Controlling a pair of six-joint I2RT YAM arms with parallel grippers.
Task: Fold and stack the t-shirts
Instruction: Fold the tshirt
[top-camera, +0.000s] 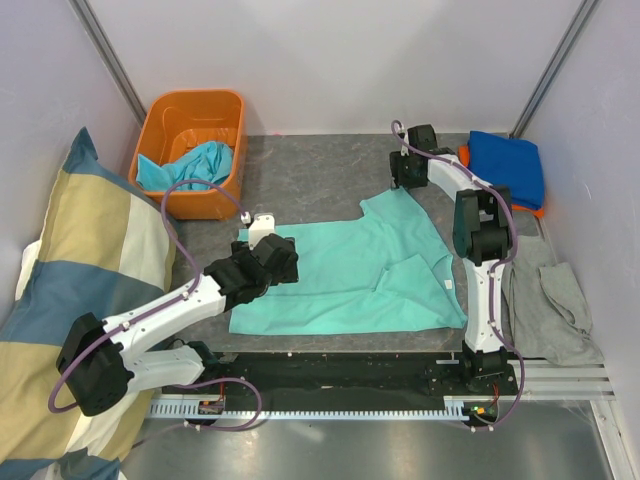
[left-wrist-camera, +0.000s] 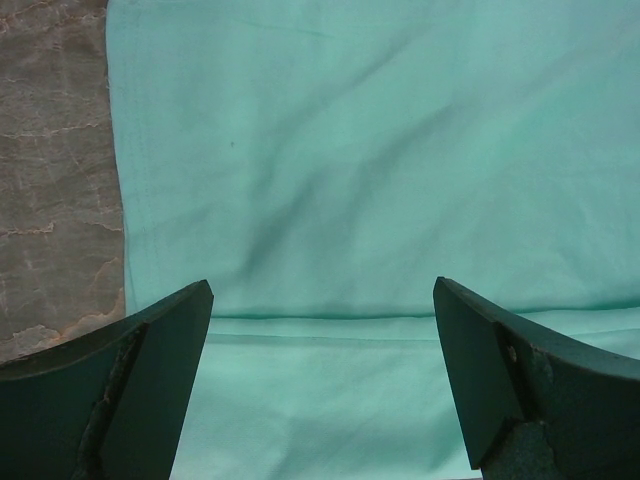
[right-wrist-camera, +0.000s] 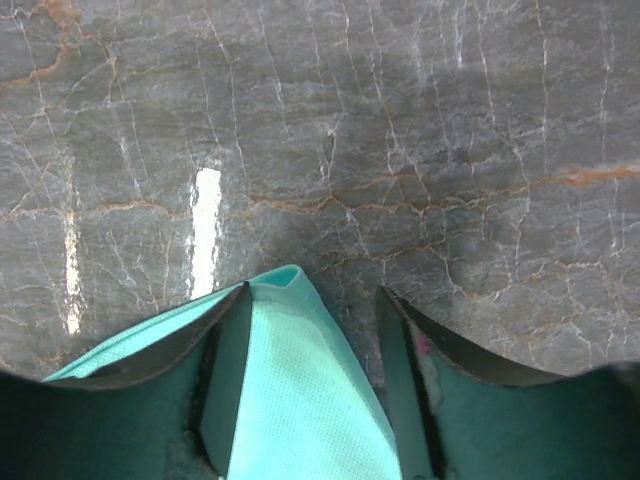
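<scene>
Step in hand, by the look of it: folding in the far sleeve (right-wrist-camera: 290, 400) of the mint-teal t-shirt (top-camera: 350, 275), spread flat on the surface (top-camera: 320, 160). With the right hand (right-wrist-camera: 312, 290) half closed astride the sleeve tip, cloth against one finger, a gap at the other, not yet pinched: close fully before lifting, then carry inward across the body. With the left hand (left-wrist-camera: 320, 290) wide open, holding nothing, raised over the shirt's left edge: press down there against sliding. Bare stone beyond the sleeve; royal blue shirt (top-camera: 508, 165) close on the right, orange basket (top-camera: 200, 206) at far left, so keep the sweep inward.

A mint-teal t-shirt (top-camera: 340, 280) lies spread on the table (top-camera: 320, 165), the left gripper (top-camera: 250, 236) over its left edge, the right gripper (top-camera: 400, 183) at its far sleeve.
</scene>
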